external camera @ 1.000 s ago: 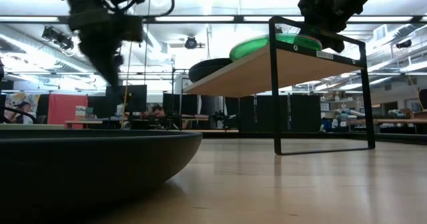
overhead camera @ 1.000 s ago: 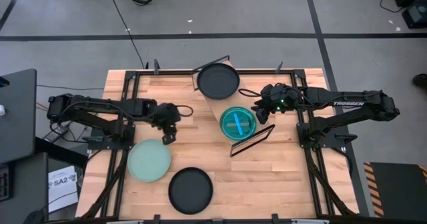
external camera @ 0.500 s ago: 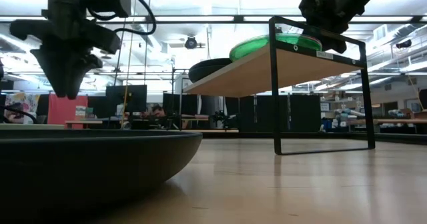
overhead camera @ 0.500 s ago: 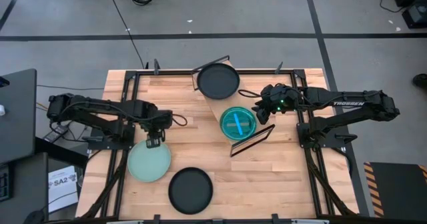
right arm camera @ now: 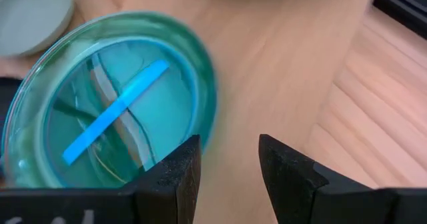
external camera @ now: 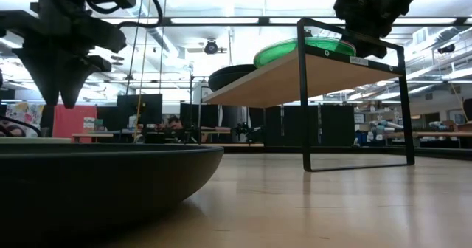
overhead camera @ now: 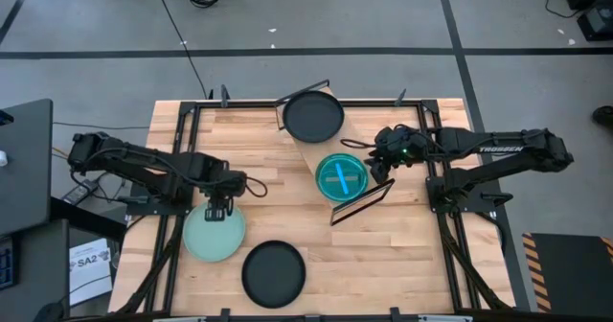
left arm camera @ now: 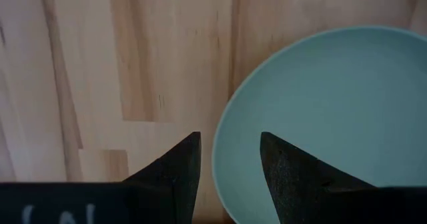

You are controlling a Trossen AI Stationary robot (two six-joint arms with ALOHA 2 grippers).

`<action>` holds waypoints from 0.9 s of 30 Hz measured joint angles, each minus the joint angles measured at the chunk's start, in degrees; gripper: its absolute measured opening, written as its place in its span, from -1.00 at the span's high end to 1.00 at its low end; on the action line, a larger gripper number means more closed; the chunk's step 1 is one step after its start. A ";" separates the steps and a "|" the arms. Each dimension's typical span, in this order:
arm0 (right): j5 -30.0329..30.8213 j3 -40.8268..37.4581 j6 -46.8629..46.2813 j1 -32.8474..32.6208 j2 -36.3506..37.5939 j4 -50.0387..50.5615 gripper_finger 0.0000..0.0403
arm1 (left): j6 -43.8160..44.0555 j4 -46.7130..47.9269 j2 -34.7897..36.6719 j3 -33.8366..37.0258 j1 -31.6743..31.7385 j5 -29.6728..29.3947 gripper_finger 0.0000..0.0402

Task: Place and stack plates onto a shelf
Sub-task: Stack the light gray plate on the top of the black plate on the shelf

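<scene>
My left gripper (overhead camera: pixel 218 212) hangs open, pointing straight down, over the far rim of the pale green plate (overhead camera: pixel 213 234). That plate lies flat on the tabletop, and its rim (left arm camera: pixel 217 151) runs below the gap between the fingers. A dark plate (overhead camera: pixel 273 273) lies near the table's front edge. On the shelf (overhead camera: pixel 361 138) sit a black plate (overhead camera: pixel 313 118) and a teal plate (right arm camera: pixel 113 117) with a blue stripe. My right gripper (overhead camera: pixel 378 166) is open, slanting down beside the teal plate's rim. It touches nothing.
The shelf stands on black wire frames (external camera: pixel 306 93), raised above the table at the centre right. Bare slatted tabletop (overhead camera: pixel 402 255) lies near the front right. The dark plate (external camera: pixel 96 181) fills the low view's foreground. The room and its desks lie beyond the table.
My left gripper has moved toward the table's near left, over the pale green plate's far rim. It has tipped to point straight down and has rolled a little. Its fingers stay apart. The plates have kept their places.
</scene>
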State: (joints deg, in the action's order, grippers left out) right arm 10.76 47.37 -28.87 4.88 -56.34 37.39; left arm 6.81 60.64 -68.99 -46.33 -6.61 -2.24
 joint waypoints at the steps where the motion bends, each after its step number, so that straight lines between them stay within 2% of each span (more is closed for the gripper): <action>1: 0.07 0.00 0.80 -0.63 0.09 0.00 0.22 | 0.00 0.00 0.00 0.00 -0.17 0.00 0.19; 8: 0.77 0.00 3.57 -6.00 2.74 0.01 0.22 | 0.00 -0.10 -0.95 0.11 -0.23 -0.53 0.19; 14: 6.34 0.00 5.30 -11.53 6.40 0.20 0.22 | 0.09 -4.16 -2.73 4.54 -0.22 -1.07 0.19; 20: 9.87 -0.04 6.59 -15.37 8.68 0.23 0.22 | 0.36 -4.05 -4.52 4.29 0.07 -2.18 0.19; 27: 14.04 -5.77 6.06 -18.86 11.99 -2.64 0.22 | 0.46 -4.03 -7.89 4.31 0.04 -2.16 0.19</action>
State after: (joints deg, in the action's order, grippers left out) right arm 24.80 41.61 -22.81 -13.98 -44.35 34.75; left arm 7.27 56.61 -76.88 -42.02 -6.57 -4.40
